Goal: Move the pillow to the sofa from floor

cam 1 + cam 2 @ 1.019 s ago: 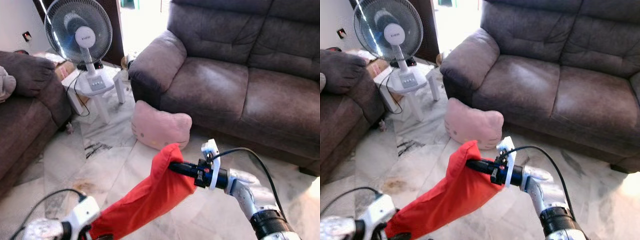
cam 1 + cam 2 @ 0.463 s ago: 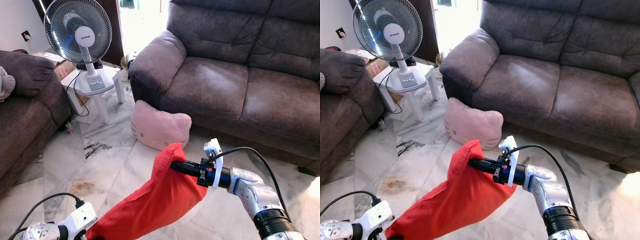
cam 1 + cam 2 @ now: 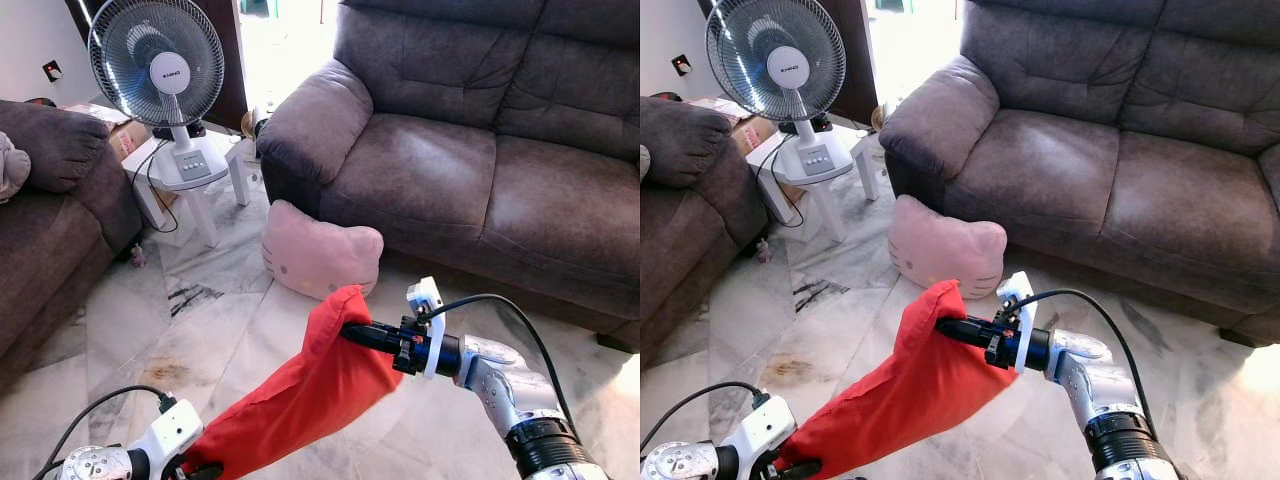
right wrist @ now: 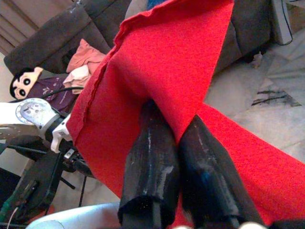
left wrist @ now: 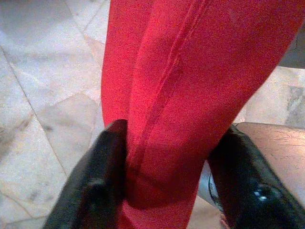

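Lifted slightly, red cloth (image 3: 305,395) pinched by left gripper (image 5: 167,191), right gripper (image 4: 183,143).

Silver-jointed arms carry white wrist brackets, looping black cables and long glossy black fingers (image 4: 152,157).

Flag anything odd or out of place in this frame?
The pink cat-face pillow lies on the floor against the brown sofa, untouched. Both grippers, left and right, are shut on a red pillowcase stretched between them.
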Robot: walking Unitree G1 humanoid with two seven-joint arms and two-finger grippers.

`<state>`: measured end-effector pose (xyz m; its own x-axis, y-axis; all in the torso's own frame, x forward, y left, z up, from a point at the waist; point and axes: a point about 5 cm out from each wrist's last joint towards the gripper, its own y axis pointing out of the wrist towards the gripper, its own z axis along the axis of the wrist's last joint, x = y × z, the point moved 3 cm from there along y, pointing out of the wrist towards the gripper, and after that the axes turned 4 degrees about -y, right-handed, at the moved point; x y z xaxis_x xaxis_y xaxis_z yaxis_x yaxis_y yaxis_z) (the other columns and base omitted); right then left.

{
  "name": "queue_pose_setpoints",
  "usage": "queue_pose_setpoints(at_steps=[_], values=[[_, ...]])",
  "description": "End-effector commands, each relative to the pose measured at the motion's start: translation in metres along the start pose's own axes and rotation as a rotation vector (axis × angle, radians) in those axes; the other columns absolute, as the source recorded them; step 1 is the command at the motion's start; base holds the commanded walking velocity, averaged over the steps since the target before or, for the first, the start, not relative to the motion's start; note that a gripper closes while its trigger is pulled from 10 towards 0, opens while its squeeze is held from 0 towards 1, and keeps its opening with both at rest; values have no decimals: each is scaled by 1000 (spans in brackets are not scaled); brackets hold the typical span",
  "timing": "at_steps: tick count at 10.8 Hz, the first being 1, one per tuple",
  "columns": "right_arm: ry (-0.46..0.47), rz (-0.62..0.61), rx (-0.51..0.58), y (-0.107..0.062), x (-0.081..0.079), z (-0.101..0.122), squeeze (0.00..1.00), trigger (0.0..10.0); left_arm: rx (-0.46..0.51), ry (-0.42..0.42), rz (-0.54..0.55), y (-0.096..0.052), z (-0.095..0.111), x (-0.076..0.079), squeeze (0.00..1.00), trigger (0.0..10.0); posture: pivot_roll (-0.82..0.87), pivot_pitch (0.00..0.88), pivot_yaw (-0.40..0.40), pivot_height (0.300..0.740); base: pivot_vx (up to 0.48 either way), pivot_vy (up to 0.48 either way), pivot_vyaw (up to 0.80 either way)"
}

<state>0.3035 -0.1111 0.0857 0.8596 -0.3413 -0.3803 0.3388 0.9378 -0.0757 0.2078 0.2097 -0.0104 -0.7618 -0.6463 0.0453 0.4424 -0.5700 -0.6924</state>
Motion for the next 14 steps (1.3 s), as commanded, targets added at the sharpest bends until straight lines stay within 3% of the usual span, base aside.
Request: queue_pose_setpoints(at_steps=[1, 11, 12, 13, 14], values=[[-91, 61, 80, 7, -8, 28, 0, 10000, -8, -20, -2, -3, -5, 1, 0, 0, 108, 141, -38, 740, 0, 0, 0], [-91, 61, 80, 7, -8, 28, 0, 10000, -8, -20, -2, -3, -5, 1, 0, 0, 108, 141, -38, 740, 0, 0, 0], [-112, -61, 108, 13, 3, 29, 0, 10000, 191, -28, 316, 2, 41, -31, 0, 10000, 117, 140, -28, 740, 0, 0, 0], [-142, -222, 148, 24, 15, 29, 0, 10000, 504, -99, 794, -16, 111, -70, 0, 10000, 115, 142, -27, 740, 0, 0, 0], [-145, -219, 149, 25, 14, 30, 0, 10000, 538, -78, 801, -18, 121, -71, 0, 10000, 116, 143, -25, 740, 0, 0, 0]])
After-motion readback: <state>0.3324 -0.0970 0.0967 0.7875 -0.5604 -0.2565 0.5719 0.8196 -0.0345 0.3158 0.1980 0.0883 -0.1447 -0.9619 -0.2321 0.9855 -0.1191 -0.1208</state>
